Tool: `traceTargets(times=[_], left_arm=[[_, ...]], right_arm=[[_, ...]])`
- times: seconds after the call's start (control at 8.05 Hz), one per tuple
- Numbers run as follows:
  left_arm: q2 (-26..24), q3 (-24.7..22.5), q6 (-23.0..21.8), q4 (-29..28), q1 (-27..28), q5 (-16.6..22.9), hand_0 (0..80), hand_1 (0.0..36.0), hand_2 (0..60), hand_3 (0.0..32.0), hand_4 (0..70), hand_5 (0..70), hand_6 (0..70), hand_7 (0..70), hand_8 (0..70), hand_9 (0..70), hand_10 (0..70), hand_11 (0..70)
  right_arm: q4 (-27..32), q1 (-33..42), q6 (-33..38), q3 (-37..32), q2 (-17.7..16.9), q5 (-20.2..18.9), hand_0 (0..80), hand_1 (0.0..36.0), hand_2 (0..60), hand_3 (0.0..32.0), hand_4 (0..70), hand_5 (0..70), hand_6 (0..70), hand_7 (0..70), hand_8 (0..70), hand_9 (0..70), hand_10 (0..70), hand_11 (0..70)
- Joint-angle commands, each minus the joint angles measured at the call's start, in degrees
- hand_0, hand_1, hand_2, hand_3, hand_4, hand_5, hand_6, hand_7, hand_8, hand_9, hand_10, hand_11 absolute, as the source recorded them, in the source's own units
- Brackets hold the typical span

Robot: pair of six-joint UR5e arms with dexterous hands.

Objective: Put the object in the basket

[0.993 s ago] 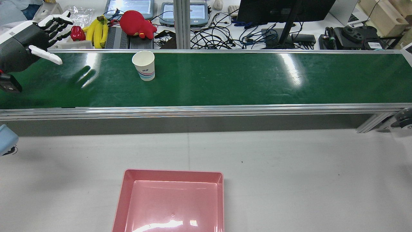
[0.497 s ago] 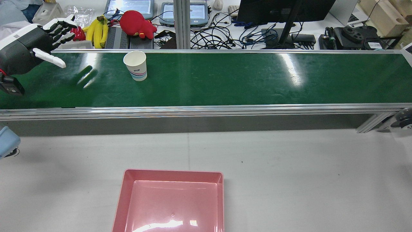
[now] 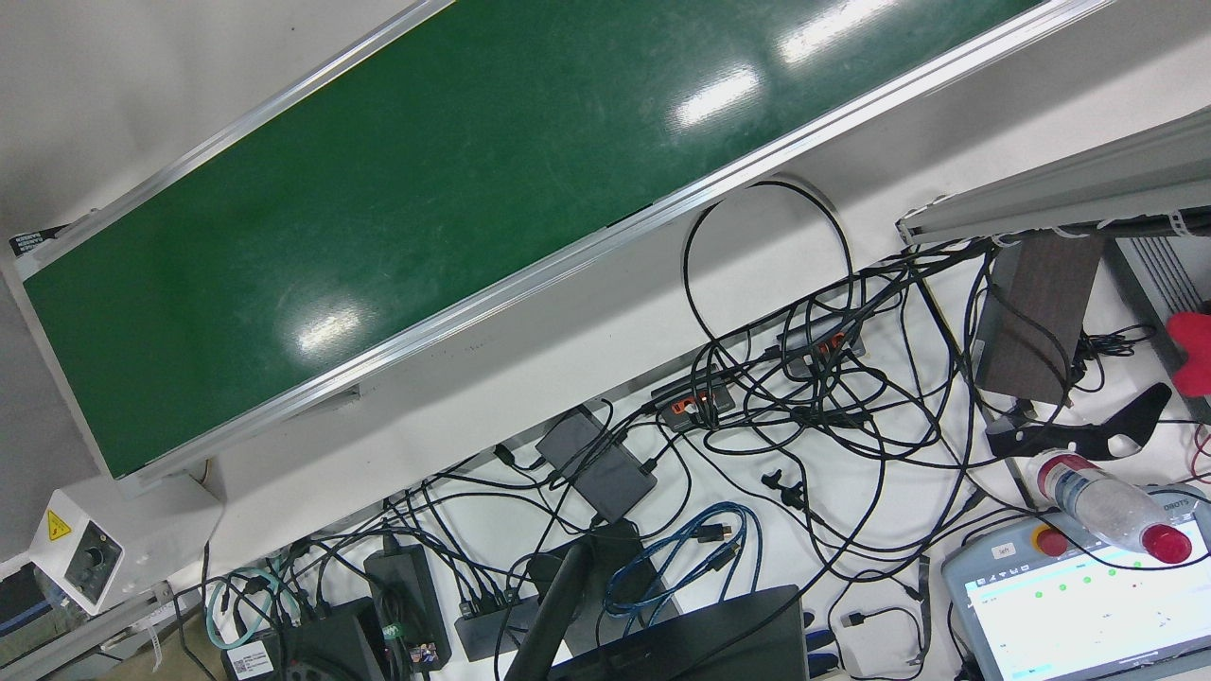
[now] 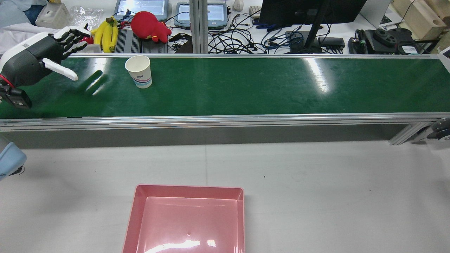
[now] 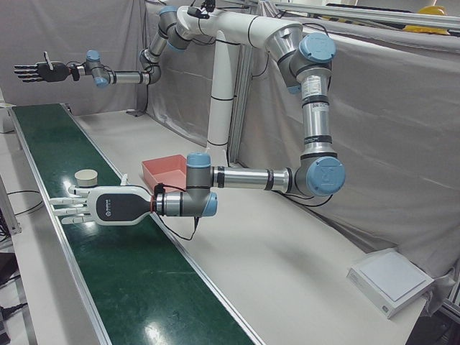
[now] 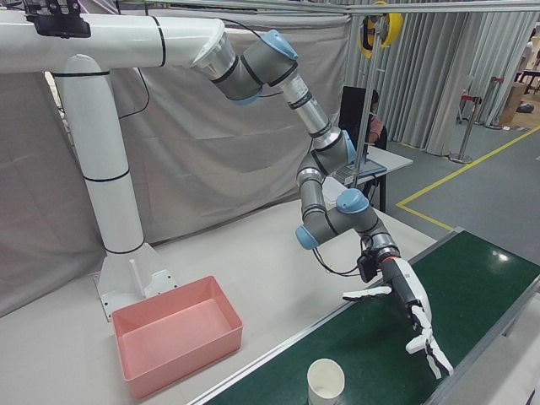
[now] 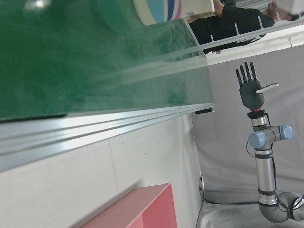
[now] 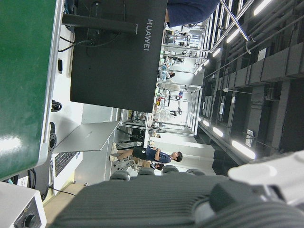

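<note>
Paper cup [image 4: 139, 71] stands upright on the green belt [image 4: 246, 84] near its far edge – left hand [image 4: 42, 59], fingers spread and empty, hovers beside it. Right hand [image 5: 37, 71] spread too, far off. Pink basket [image 4: 186, 219] is cut off below.

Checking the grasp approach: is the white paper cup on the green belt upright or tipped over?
Upright. The white paper cup stands on its narrow base on the green belt, with its open rim facing up; the right-front view shows the same.

White paper cup [image 4: 138, 71] — upright on green belt; pink basket [image 4: 186, 219] — empty.
</note>
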Motion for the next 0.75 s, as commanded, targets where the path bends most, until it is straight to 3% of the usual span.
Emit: traceTargets(times=[0.0, 0.62], left_arm=[[-0.3, 0.0, 1.6, 0.2, 0.8, -0.1, 55.2, 12.2, 0.0, 5.2, 0.0, 41.7, 1.1, 0.6, 0.1, 0.0, 3.3, 6.8], [-0.7, 0.3, 3.4, 0.8, 1.1, -0.5, 55.2, 12.2, 0.0, 5.2, 0.0, 41.7, 1.1, 0.6, 0.1, 0.0, 3.3, 6.8]], right_arm=[[0.0, 0.0, 0.0, 0.0, 0.0, 0.0, 0.0, 0.0, 0.0, 0.0, 0.0, 0.0, 0.0, 0.0, 0.0, 0.0, 0.0, 0.0], [0.0, 0.0, 0.0, 0.0, 0.0, 0.0, 0.0, 0.0, 0.0, 0.0, 0.0, 0.0, 0.0, 0.0, 0.0, 0.0, 0.0, 0.0]])
